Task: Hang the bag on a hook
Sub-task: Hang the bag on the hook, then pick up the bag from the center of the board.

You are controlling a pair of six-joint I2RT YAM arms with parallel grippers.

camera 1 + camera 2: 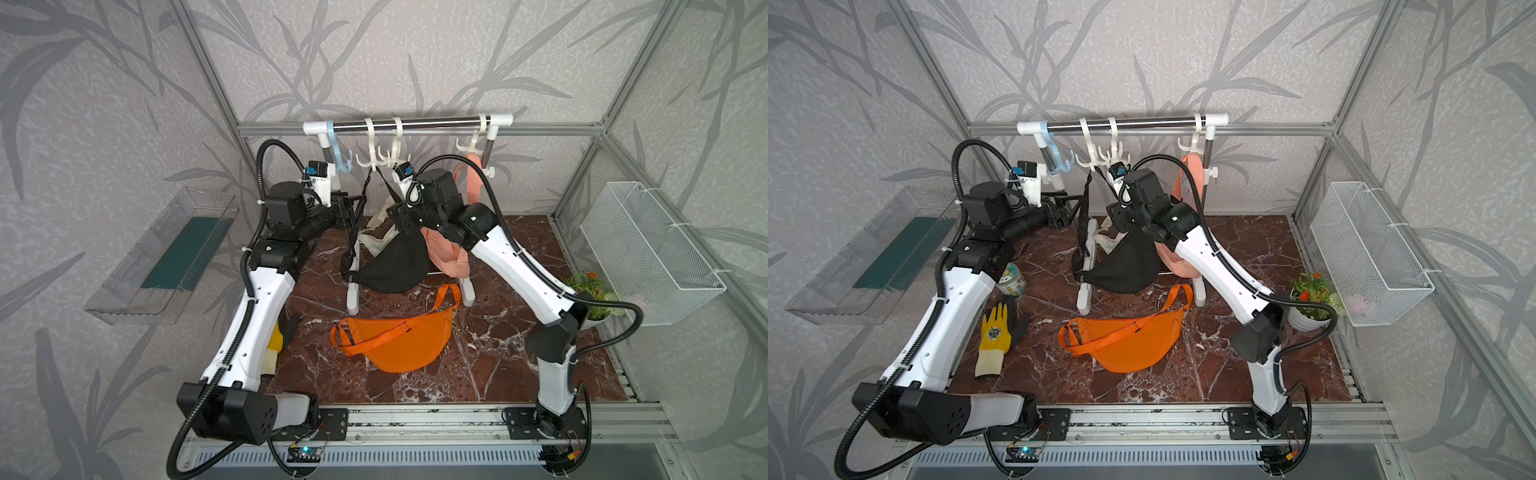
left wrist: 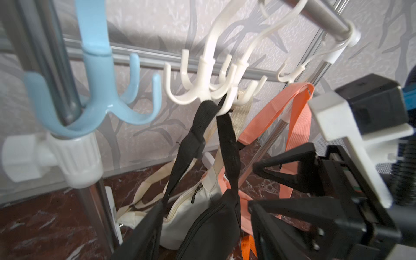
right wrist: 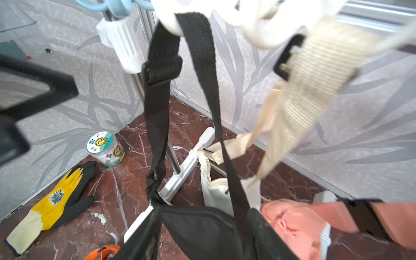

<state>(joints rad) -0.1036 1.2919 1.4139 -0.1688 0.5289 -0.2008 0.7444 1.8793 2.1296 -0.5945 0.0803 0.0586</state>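
I see the black bag (image 1: 388, 270) hanging by its strap from a white hook (image 2: 203, 90) at twelve o'clock on the rack. My left fingers (image 2: 283, 171) are spread, holding nothing; the right fingers (image 3: 33, 90) are spread too.

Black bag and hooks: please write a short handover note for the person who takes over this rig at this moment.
Left hand: open, empty, beside the black bag.
Right hand: close to the same bag; it is open, and no grip shows.
Black bag: its strap lies over a prong of a white hook, and the bag hangs from it.
Done: this bag looks hung.
Left: draw both arms back without catching the strap. The orange bag lies on the table, not hung; possibly next.
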